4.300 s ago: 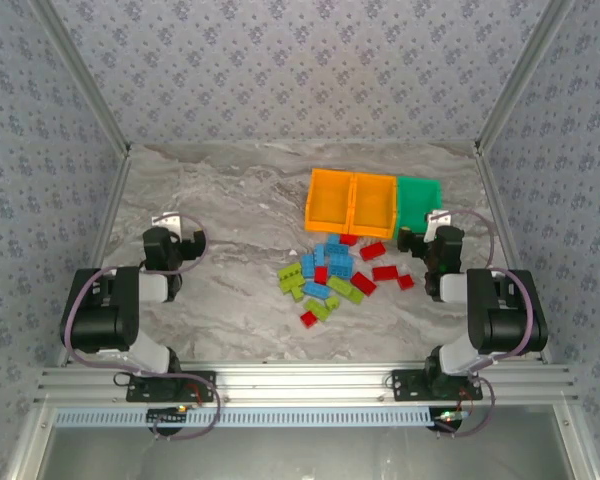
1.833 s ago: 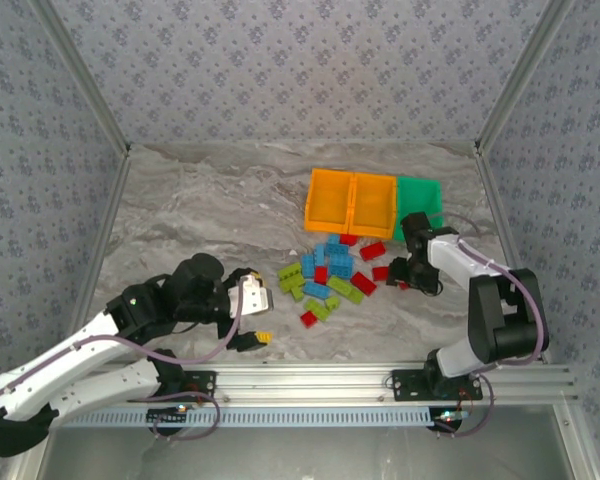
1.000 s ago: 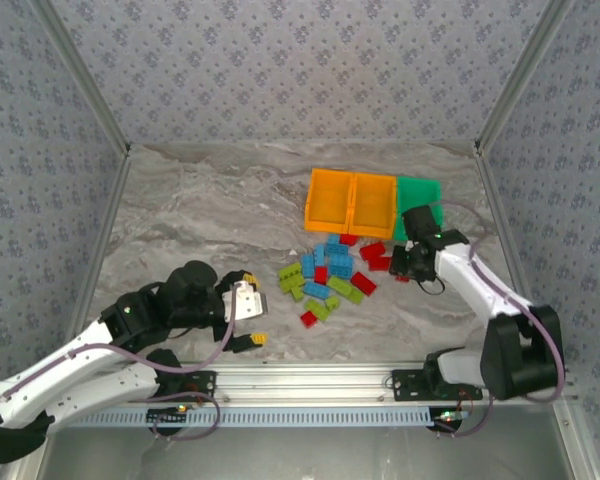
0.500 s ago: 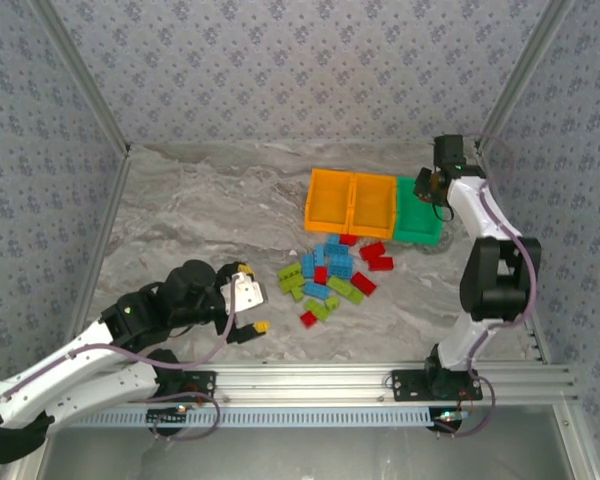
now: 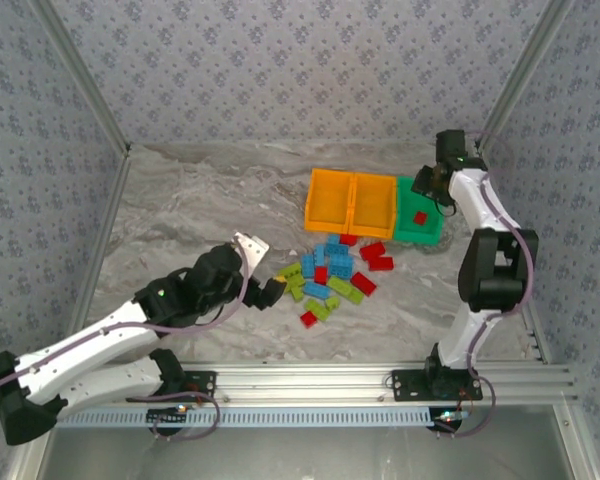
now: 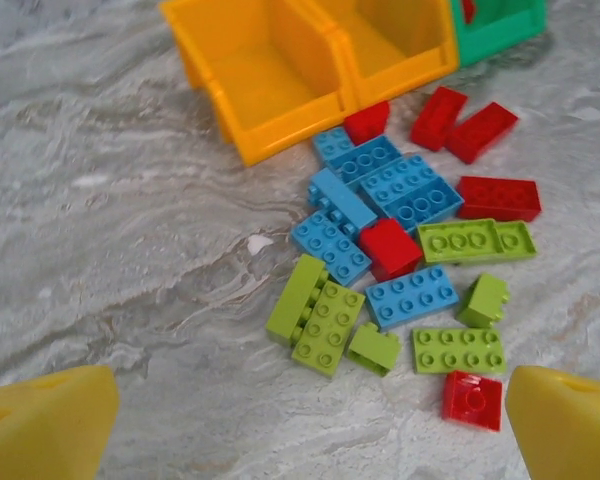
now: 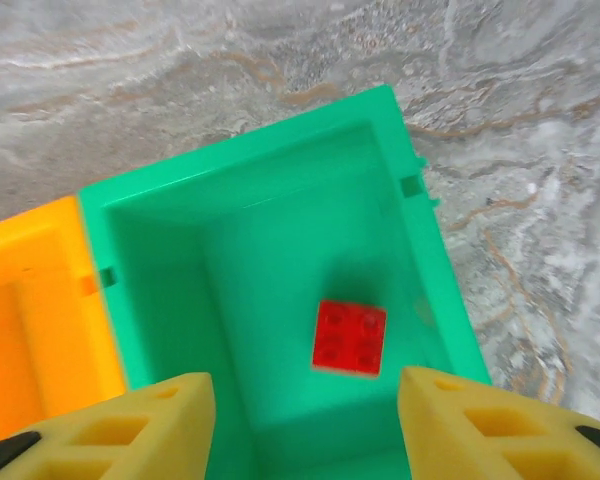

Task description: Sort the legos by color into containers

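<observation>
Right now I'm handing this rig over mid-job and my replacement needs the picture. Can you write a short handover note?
Left gripper: open, empty, hovering at the near-left edge of the brick pile.
Right gripper: open, empty, above the green bin.
Done: one red brick lies in the green bin.
The two orange bins look empty.
Left: every other red, blue and green brick sits on the table in front of the bins, unsorted.

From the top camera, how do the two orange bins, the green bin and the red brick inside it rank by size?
1. Largest, and about alike, so not ranked among themselves: left orange bin, right orange bin, green bin.
2. Smallest by far: red brick, lying in the green bin.
</observation>
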Controlling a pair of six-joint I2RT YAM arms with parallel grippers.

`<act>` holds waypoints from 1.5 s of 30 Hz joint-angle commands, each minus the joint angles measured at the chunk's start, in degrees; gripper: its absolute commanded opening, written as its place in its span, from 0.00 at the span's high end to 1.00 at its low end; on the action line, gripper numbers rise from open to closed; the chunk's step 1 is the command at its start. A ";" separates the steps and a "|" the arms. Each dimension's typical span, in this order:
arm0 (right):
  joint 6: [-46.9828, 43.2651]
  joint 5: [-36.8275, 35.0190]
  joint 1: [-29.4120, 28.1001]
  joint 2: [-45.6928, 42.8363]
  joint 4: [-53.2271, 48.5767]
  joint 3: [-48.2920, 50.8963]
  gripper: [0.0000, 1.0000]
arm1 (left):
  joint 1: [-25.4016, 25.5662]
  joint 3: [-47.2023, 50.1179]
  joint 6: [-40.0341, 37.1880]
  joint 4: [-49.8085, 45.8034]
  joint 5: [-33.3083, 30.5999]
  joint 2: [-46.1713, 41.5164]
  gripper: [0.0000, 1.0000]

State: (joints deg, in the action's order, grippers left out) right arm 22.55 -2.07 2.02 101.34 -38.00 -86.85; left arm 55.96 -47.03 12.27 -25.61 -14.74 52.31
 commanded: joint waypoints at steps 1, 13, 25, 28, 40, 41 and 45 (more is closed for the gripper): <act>1.26 4.20 -0.20 -11.15 -4.21 2.71 0.45 | -1.83 -5.05 13.93 -2.13 -3.64 3.01 0.01; 10.55 12.26 -32.86 -51.11 -12.23 26.52 0.36 | -10.43 -7.04 26.60 0.88 10.62 23.47 0.01; 16.25 1.65 -53.50 -46.91 -17.99 25.60 0.34 | -13.58 -15.60 4.50 -0.85 13.93 44.77 0.07; 16.31 1.87 -53.75 -45.49 -17.64 25.33 0.35 | -14.67 -14.92 4.40 1.99 14.47 46.02 0.21; 16.91 -0.41 -53.88 -44.91 -17.25 24.71 0.35 | -15.28 -16.65 4.09 4.10 16.68 52.69 0.38; 17.08 -0.29 -53.86 -44.78 -16.98 24.71 0.35 | -15.35 -16.58 3.53 4.58 17.39 52.85 0.35; 17.49 -0.20 -53.88 -44.38 -16.64 24.53 0.35 | -15.27 -15.87 1.01 7.14 20.64 52.64 0.27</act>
State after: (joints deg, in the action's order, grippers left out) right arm 38.65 -1.13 -51.42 56.69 -54.61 -60.60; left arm 40.84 -63.70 15.81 -19.14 3.53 103.24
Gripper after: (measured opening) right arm 0.651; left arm 0.725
